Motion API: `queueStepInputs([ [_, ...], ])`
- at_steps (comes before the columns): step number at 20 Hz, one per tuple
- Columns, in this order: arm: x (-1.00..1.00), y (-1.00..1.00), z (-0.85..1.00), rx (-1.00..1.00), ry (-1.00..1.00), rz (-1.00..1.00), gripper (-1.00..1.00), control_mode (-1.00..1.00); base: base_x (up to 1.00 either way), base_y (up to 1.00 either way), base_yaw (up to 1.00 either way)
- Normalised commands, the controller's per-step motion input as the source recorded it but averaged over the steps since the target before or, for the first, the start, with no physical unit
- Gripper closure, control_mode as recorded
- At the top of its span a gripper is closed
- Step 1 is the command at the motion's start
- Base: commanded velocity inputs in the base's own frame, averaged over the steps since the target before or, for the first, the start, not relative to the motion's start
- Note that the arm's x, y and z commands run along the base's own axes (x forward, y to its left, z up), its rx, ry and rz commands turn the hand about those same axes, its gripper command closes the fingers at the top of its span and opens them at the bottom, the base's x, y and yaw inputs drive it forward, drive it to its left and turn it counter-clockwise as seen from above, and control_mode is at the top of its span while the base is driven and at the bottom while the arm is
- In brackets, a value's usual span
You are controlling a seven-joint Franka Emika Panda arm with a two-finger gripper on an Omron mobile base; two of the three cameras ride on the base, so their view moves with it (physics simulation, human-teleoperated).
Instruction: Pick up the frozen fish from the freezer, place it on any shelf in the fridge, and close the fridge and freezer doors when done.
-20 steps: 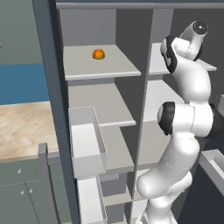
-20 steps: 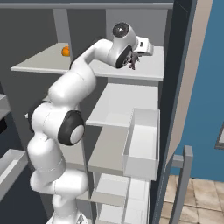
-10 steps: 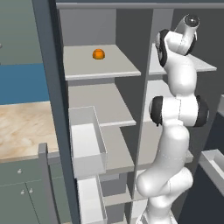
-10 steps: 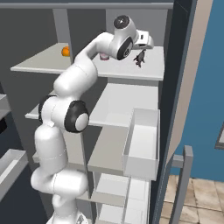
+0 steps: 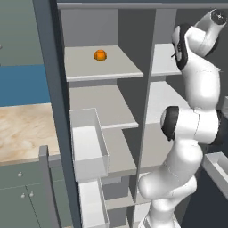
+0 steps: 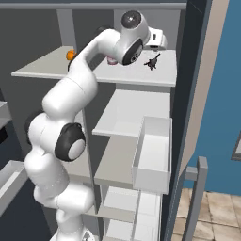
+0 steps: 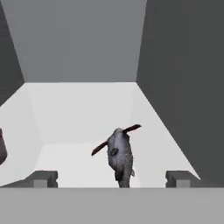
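Hand [image 7: 112,179] fingers now sit spread apart, empty, pulled back from the frozen fish [image 7: 120,156]. I see the fish lying on the top shelf [image 6: 162,77], where earlier it hung in my grip.

Top shelf [image 6: 136,77]: frozen fish [image 6: 152,61] lying on it; neighbouring shelf [image 5: 111,69]: orange item [image 5: 100,55]

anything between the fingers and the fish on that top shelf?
Nothing visible. In the hand view the fish lies on the bare shelf straight ahead of the open gripper, centred between the two fingers, with no object in the gap. A dark item at the left edge sits off to the side, clear of the approach.
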Motion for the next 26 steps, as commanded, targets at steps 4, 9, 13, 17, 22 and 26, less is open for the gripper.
queueStepInputs([
  [4, -1.0, 0.16, -0.08, 0.0, -0.36, 0.0, -1.0, -1.0, 0.0, 0.0, 0.0],
  [9, -1.0, 0.22, 0.21, 0.0, -0.21, 0.0, -1.0, -1.0, 0.0, 0.0, 0.0],
  [13, -1.0, 0.2, 0.78, 0.0, 0.06, 0.0, -1.0, -1.0, 0.0, 0.0, 0.0],
  [17, -1.0, 0.16, 0.48, -0.02, 0.3, 0.0, -1.0, -1.0, 0.0, 0.0, 0.0],
  [22, -1.0, 0.16, -0.26, -0.08, 0.48, 0.0, -1.0, -1.0, 0.0, 0.0, 0.0],
  [26, -1.0, 0.47, -1.0, -0.05, 0.33, 0.0, -1.0, -1.0, 0.0, 0.0, 0.0],
])
